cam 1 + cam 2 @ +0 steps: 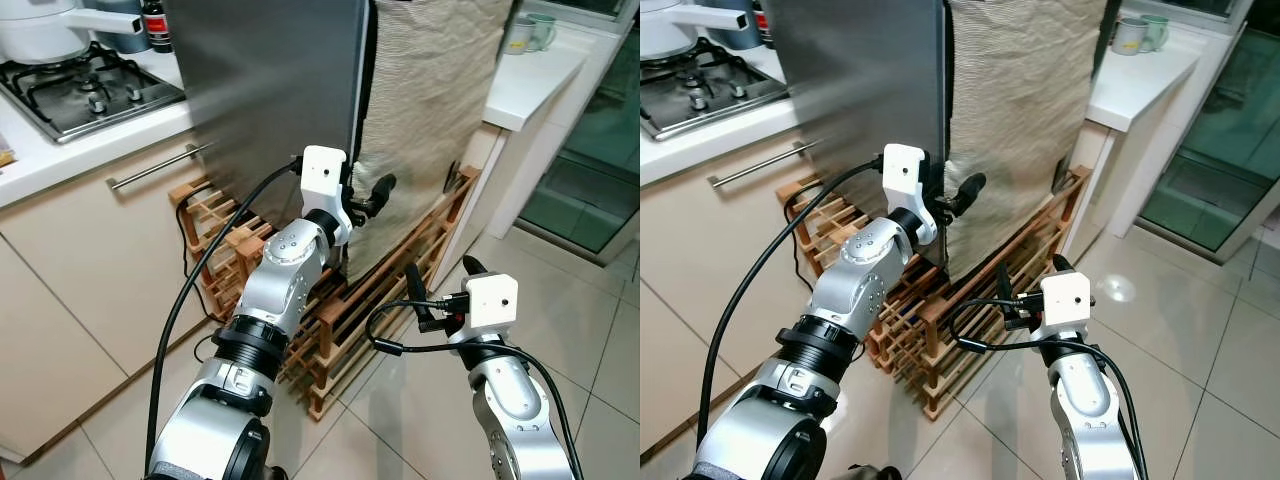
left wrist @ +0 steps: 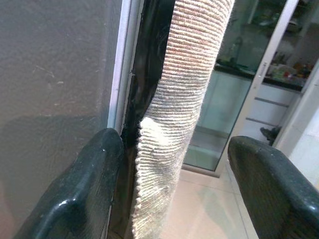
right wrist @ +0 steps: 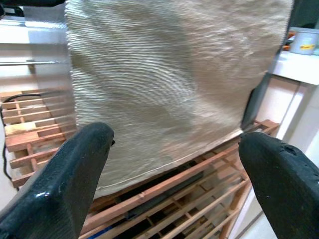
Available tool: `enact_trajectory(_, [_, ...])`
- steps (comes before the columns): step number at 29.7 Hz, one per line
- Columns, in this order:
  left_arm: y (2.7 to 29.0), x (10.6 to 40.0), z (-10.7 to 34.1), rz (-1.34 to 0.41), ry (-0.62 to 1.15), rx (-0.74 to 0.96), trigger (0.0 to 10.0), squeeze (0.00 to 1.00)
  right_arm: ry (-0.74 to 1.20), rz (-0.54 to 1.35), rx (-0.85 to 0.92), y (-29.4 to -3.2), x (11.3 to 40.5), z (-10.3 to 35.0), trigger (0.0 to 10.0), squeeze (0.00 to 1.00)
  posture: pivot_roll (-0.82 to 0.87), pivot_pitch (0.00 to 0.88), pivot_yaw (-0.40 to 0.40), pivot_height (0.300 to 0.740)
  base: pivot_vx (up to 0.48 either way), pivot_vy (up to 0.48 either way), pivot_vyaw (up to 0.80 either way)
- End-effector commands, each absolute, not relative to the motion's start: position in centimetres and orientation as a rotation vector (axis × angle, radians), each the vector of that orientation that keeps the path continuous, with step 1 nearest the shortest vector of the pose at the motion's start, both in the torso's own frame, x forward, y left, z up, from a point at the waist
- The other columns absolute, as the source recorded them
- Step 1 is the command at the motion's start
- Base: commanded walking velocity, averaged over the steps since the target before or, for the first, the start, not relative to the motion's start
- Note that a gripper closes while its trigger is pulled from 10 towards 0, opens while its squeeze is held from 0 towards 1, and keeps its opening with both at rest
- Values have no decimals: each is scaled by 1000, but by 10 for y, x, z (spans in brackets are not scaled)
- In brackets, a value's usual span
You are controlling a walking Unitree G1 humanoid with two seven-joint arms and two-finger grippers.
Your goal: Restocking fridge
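Gas hob (image 1: 75,92) with white pot (image 1: 40,30) on white counter (image 1: 60,150), dark bottle (image 1: 155,25) behind, wooden slatted rack (image 1: 370,300) on tiled floor (image 1: 590,300), two mugs (image 1: 528,34) on far countertop, beige drawer handle (image 1: 155,167)

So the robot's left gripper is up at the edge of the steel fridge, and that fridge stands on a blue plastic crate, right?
Not quite. The left gripper is indeed at the edge of the grey steel fridge, beside the beige ribbed cloth hanging there, but the fridge stands on a brown wooden slatted rack, not a blue plastic crate. The left eye view shows it.

Steel fridge (image 1: 270,90), cloth-draped door (image 1: 425,100)
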State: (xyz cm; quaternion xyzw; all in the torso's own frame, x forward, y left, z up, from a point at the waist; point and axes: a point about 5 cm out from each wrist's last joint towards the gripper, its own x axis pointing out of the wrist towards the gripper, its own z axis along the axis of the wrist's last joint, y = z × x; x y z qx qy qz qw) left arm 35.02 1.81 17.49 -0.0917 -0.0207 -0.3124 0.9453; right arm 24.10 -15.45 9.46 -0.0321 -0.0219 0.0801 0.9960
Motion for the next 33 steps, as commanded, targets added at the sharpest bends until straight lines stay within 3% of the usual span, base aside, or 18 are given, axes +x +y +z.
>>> enact_trajectory(1, [-26,333,195,-814,-123,-236,10000,0,-52,162,-69,-155,243,97,10000,271,-205,0,42,740,0,0,0])
enact_trajectory(5, [-44,323,201,-972,-123,-273,10000,0,-54,162,-69,-154,244,97,10000,267,-209,0,46,740,0,0,0])
enact_trajectory(16, [-86,298,201,-1193,-41,-373,10000,0,-55,157,-64,-152,242,97,10000,267,-226,0,63,740,0,0,0])
enact_trajectory(23, [-117,266,231,-1465,-92,-529,10000,0,-47,154,-57,-153,238,96,10000,271,-242,0,67,740,0,0,0])
enact_trajectory(27, [-121,262,235,-1501,-95,-551,10000,0,-25,155,-54,-157,230,92,10000,267,-246,0,67,740,0,0,0])
enact_trajectory(33, [-103,276,230,-1436,-99,-533,10000,0,-2,137,-63,-164,223,88,10000,271,-259,0,64,740,0,0,0])
